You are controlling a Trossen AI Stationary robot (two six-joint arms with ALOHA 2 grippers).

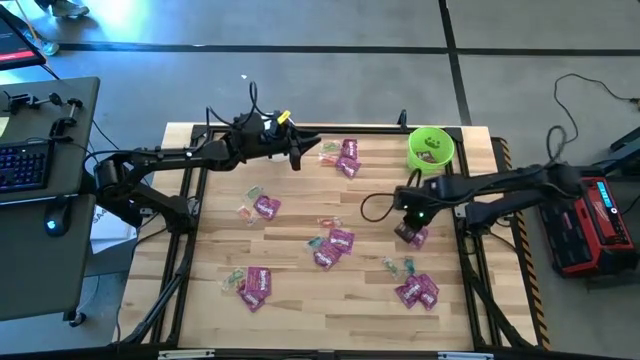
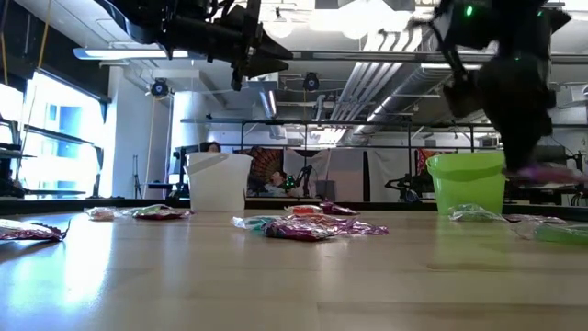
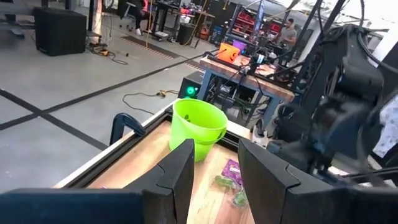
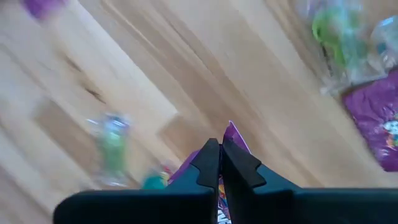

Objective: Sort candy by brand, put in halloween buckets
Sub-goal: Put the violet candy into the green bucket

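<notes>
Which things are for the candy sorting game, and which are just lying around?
For the job:
- flat magenta-purple candy packets
- tiny clear-wrapped green and red candies
- round lime-green plastic bucket
- white translucent bucket
- right end effector, shut on a purple packet
- left end effector, open, empty

Just lying around:
- dark keyboard
- red-and-black case on the floor

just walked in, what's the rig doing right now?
It's sorting candy into pails. The right gripper is shut on a purple packet above the table's right side, not far from the green bucket. The left gripper hangs empty and open over the back edge, above the white bucket. More packets and small clear-wrapped sweets lie scattered over the wooden table.
</notes>
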